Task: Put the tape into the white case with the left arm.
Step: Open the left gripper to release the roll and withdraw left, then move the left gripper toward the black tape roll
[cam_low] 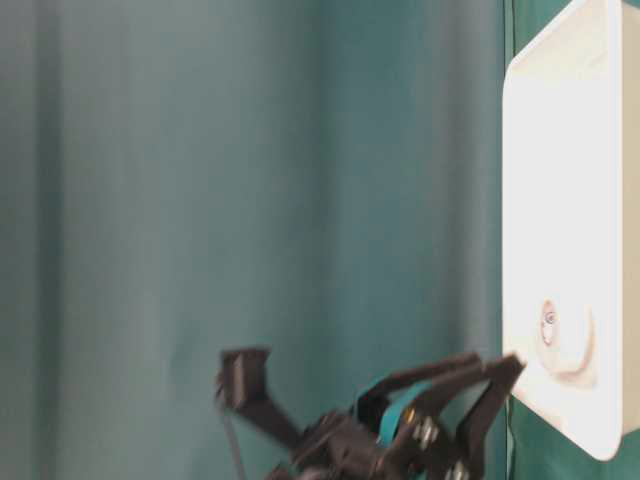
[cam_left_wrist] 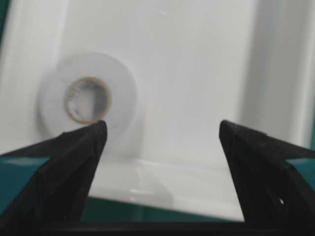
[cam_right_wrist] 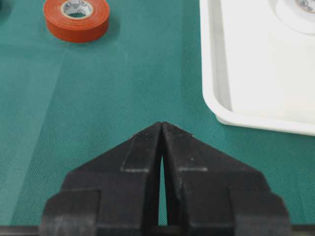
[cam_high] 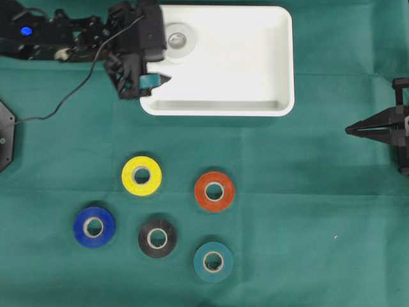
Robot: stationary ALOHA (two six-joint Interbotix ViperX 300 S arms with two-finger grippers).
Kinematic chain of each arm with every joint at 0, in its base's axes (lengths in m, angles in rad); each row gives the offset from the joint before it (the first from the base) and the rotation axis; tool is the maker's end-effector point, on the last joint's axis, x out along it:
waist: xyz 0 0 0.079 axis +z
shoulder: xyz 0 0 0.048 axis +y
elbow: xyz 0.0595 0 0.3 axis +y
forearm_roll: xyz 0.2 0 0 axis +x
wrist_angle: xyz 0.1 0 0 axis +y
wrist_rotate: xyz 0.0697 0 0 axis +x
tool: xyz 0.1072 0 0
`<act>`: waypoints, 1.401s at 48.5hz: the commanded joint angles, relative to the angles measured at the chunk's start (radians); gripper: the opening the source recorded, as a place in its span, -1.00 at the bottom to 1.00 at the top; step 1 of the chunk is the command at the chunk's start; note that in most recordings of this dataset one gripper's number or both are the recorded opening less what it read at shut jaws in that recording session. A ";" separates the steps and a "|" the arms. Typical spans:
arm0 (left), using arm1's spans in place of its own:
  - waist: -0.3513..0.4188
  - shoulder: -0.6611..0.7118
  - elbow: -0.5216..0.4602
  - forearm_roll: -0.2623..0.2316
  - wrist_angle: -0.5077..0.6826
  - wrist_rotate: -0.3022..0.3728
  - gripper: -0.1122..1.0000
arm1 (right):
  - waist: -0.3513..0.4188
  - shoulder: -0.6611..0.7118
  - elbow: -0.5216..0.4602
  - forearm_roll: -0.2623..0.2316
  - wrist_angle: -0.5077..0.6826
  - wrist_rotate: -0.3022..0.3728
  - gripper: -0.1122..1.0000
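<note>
White tape roll (cam_high: 177, 40) is lying flat inside the white case (cam_high: 255, 70), near its far-left corner. Left gripper (cam_left_wrist: 160, 142) is hovering over the case's left rim, fingers spread wide, gripping nothing. Right gripper (cam_right_wrist: 162, 127) is sitting at the cloth's right edge, fingers pressed together.

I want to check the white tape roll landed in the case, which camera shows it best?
The left wrist view: the white tape roll lies flat inside the white case, just beyond the open left claw. Overhead shows it small beside the arm. Table-level gives a faint sideways glimpse; the right wrist view catches only its edge.
</note>
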 commanded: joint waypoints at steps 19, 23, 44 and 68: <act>-0.163 -0.232 0.144 -0.005 -0.003 -0.091 0.94 | 0.000 0.005 -0.011 -0.002 -0.009 0.002 -0.97; -0.193 -0.256 0.166 -0.005 -0.003 -0.126 0.94 | 0.000 0.003 -0.008 -0.002 -0.011 0.002 -0.97; -0.299 -0.410 0.290 -0.005 -0.005 -0.230 0.94 | 0.000 0.003 -0.008 -0.002 -0.009 0.002 -0.97; -0.307 -0.469 0.356 -0.005 -0.003 -0.230 0.93 | 0.000 0.003 -0.008 -0.002 -0.011 0.002 -0.97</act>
